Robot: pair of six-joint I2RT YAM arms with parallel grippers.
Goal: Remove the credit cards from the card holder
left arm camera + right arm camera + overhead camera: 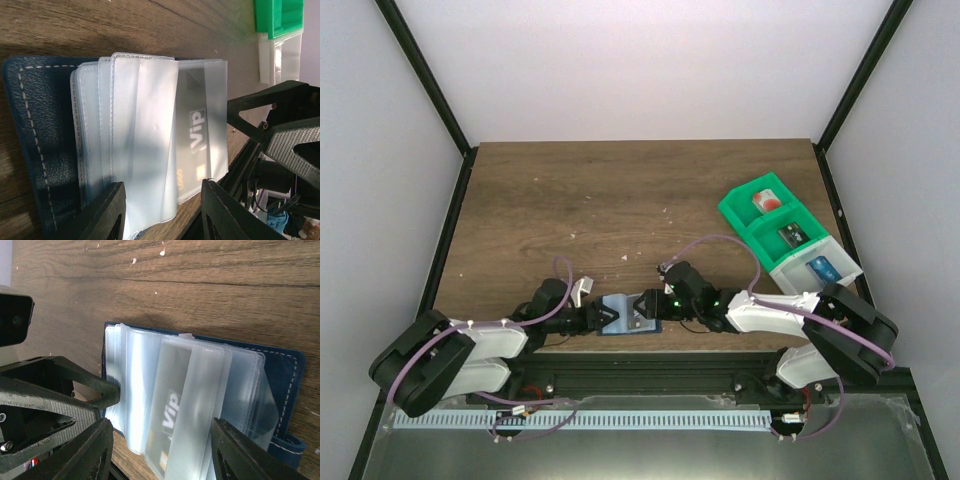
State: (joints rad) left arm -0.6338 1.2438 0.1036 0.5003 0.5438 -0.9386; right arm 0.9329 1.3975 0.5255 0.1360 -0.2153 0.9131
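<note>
The card holder [626, 316] lies open near the table's front edge, a navy wallet with clear plastic sleeves fanned out. In the left wrist view its navy cover [37, 135] is at the left, and a pale card marked "VIP" [197, 142] sits inside a sleeve. The same card shows in the right wrist view [169, 407], with the navy cover [287, 370] at the right. My left gripper [605, 320] [162, 202] is open, its fingers either side of the sleeves. My right gripper [647, 311] [160, 442] is open too and faces it from the other side.
A green bin [745, 212] at the right holds a red-pink card [767, 200] and a dark card [790, 235]. A white bin [798, 279] joined to it holds a blue card [822, 268]. The black frame rail runs just in front of the wallet.
</note>
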